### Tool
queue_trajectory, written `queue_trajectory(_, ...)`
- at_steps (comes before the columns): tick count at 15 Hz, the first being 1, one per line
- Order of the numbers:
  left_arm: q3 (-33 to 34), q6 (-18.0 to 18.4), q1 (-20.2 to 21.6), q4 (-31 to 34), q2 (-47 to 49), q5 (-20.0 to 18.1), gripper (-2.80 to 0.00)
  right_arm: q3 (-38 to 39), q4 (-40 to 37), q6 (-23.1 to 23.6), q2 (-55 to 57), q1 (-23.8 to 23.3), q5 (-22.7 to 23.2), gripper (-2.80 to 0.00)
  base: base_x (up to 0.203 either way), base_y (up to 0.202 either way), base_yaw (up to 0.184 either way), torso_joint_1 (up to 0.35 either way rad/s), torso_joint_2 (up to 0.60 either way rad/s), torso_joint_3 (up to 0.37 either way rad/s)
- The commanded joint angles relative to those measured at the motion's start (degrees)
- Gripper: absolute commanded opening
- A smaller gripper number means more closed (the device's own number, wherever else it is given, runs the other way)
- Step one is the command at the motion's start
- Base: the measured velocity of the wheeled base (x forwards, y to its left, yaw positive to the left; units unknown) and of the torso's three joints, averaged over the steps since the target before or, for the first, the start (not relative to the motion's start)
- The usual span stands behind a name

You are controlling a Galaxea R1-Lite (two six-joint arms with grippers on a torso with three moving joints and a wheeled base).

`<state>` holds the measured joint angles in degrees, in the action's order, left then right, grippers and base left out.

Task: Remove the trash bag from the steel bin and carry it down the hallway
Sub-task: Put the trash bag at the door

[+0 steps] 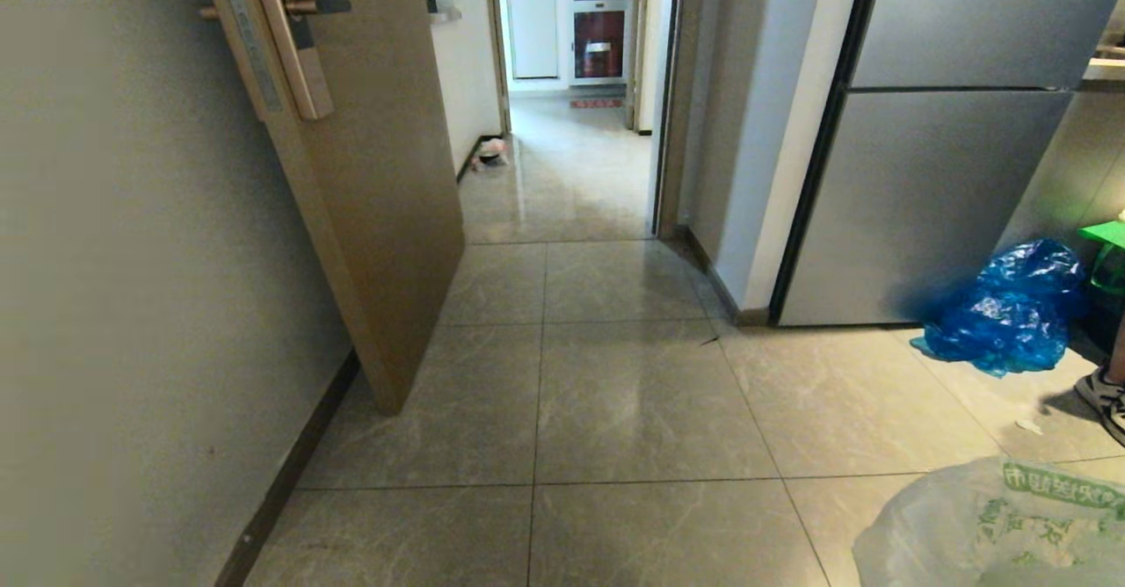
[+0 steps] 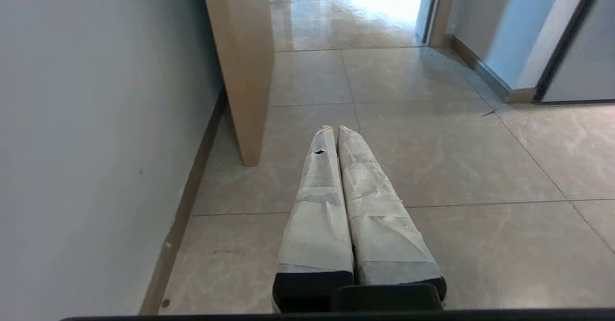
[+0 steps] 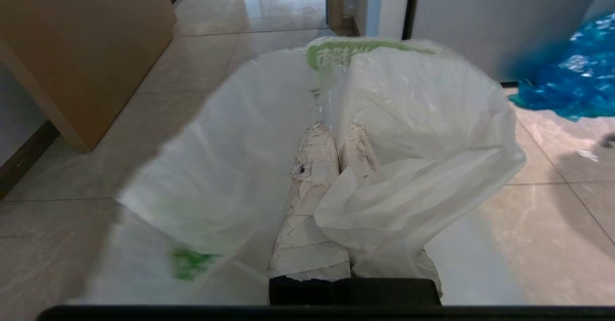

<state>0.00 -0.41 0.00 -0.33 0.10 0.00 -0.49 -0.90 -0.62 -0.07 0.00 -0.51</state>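
The trash bag (image 3: 269, 167), thin white plastic with green printing, hangs from the right gripper (image 3: 336, 131), whose taped fingers are pressed together on a fold of the film. In the head view only a corner of the trash bag (image 1: 993, 525) enters at the lower right, and the gripper itself lies outside that picture; the right wrist view alone shows the clamp and the bag's open mouth spread around the fingers. The green characters on the bag's band are too blurred to read.

The left gripper (image 2: 335, 129), seen only in its own wrist view, is held level above the floor tiles (image 2: 432, 157), fingers together and empty.

The wooden door (image 1: 369, 218) stands open at the left, with its handle (image 1: 308, 7) plate's top cut off by the upper edge. Beyond it the hallway (image 1: 571, 165) runs to a far cabinet; a small object by its baseboard cannot be identified. At right, a blue plastic bag (image 1: 1011, 310) lies against a grey refrigerator (image 1: 923, 174), and a person's shoe (image 1: 1106, 398) is cropped by the frame edge.
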Motion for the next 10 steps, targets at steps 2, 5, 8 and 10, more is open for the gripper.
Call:
queue_trajectory(2, 0.00, -0.12, 0.00, -0.02, -0.01, 0.00, -2.80, 0.05, 0.02, 0.01, -0.01, 0.00, -0.02, -2.80, 0.000, 0.000, 0.000, 0.000, 0.00, 0.000)
queue_trajectory(5, 0.00, -0.21, 0.00, -0.02, -0.01, 0.00, -2.80, 0.05, 0.02, 0.01, -0.01, 0.00, -0.02, -2.80, 0.032, 0.000, 0.003, 0.001, 0.00, 0.002)
queue_trajectory(8, 0.00, -0.12, 0.00, -0.02, -0.01, 0.00, -2.80, 0.05, 0.02, 0.06, -0.01, 0.00, 0.04, -2.80, 0.187, 0.000, 0.002, 0.001, 0.00, -0.001)
queue_trajectory(10, 0.00, -0.12, 0.00, -0.02, -0.01, 0.00, -2.80, 0.05, -0.02, 0.01, -0.01, 0.00, -0.02, -2.80, 0.190, 0.000, 0.001, 0.005, 0.00, 0.001)
